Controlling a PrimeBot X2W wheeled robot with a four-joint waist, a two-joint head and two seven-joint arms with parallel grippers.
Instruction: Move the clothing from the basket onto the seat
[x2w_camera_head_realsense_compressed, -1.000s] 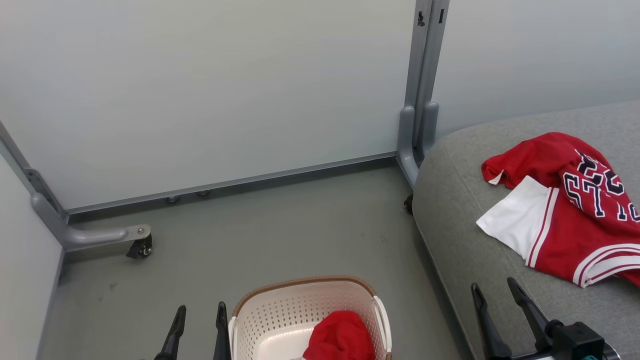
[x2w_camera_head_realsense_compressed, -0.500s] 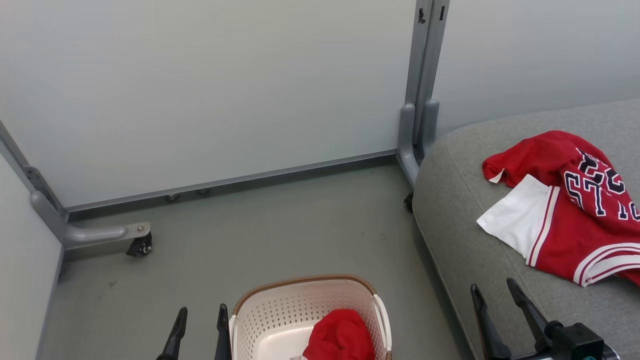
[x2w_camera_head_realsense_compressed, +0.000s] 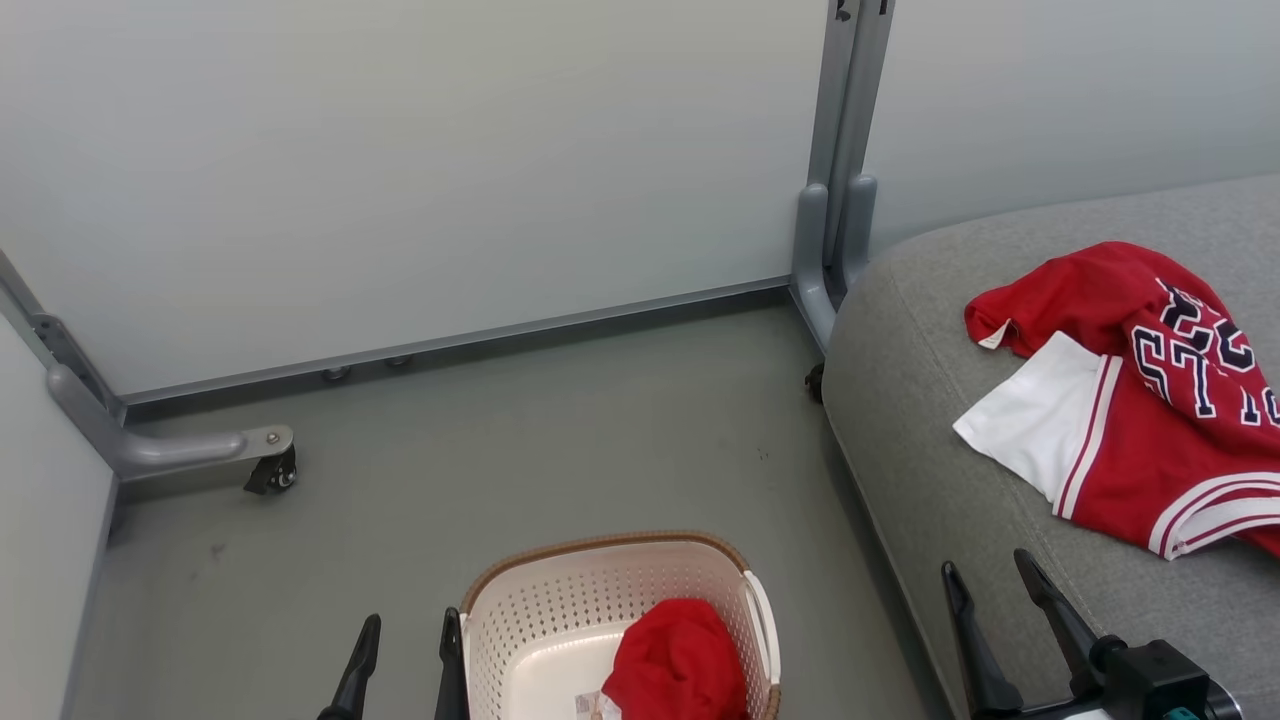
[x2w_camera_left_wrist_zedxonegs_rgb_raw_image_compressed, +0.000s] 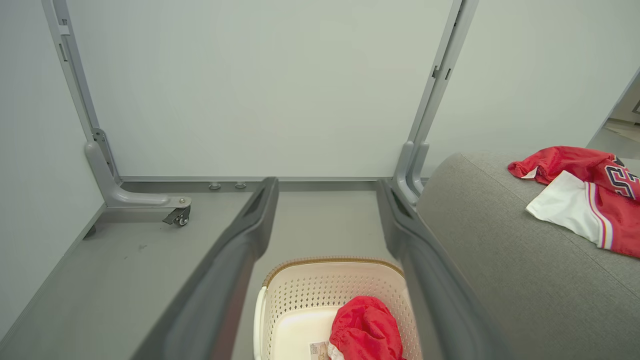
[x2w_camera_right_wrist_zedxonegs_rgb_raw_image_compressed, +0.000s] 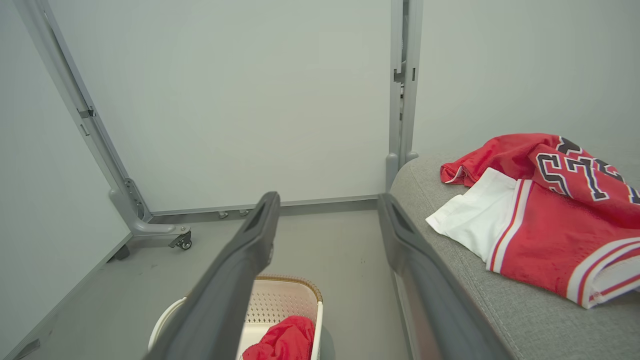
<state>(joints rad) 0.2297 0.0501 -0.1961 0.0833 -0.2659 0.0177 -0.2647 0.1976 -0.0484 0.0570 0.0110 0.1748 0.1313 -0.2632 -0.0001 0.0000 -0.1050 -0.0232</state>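
Both hands are released and hold nothing. The left hand (x2w_camera_head_realsense_compressed: 411, 622) hangs just beside the left rim of the basket (x2w_camera_head_realsense_compressed: 600, 543). The right hand (x2w_camera_head_realsense_compressed: 985, 565) sits by the near left edge of the seat (x2w_camera_head_realsense_compressed: 920, 400). Between them the basket stands on the floor (x2w_camera_head_realsense_compressed: 520, 440), with one red garment (x2w_camera_head_realsense_compressed: 678, 660) bunched against its right wall beside a label sticker (x2w_camera_head_realsense_compressed: 590, 705). Farther off, the lettered jersey (x2w_camera_head_realsense_compressed: 1150, 450) lies on the seat, well in from its left edge. About half the job looks done. A deep pinch could catch the perforated wall or handle and lift the light basket too. A shallow one may let the cloth drop to the floor short of the seat.
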